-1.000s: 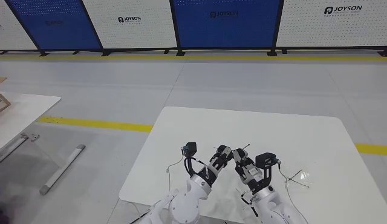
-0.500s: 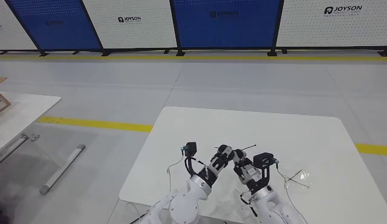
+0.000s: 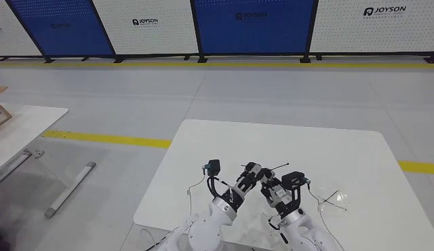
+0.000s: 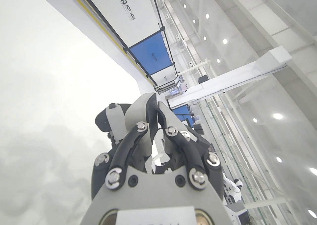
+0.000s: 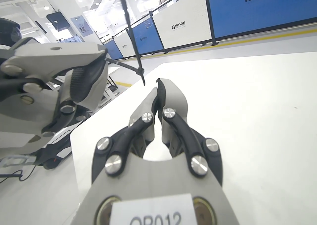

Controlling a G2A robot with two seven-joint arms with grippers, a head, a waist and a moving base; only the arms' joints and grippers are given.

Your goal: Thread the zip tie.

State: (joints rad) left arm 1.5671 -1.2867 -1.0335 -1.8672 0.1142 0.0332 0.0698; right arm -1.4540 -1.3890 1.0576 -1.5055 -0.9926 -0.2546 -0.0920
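The white worktop [image 3: 339, 149] lies below both end effectors, which are held close together above its near part. The left end effector [image 5: 104, 59] is clenched on the black zip tie [image 5: 128, 28], which is gripped on the short stretch of strap [image 5: 121, 64] just beside the head [image 5: 140, 71]. The right end effector [image 5: 157, 88] is also closed, and nothing is seen between its pads. The pointed tip [image 5: 144, 84] appears to be poked a short way through the head. It sits just beyond the right fingertips and apart from them.

The insertion is judged shallow, and whether the ratchet has caught cannot be told. The tip could therefore be sprung back out by the bend stored in the long strap, or by any shake of the left end effector. For the pull-through, the right end effector has to be opened and closed again on a very thin tip. If it is brought in off line, the tip could be knocked sideways or pushed back through the head, or air alone could be pinched. The head could also be twisted within the left pads, and the alignment lost.
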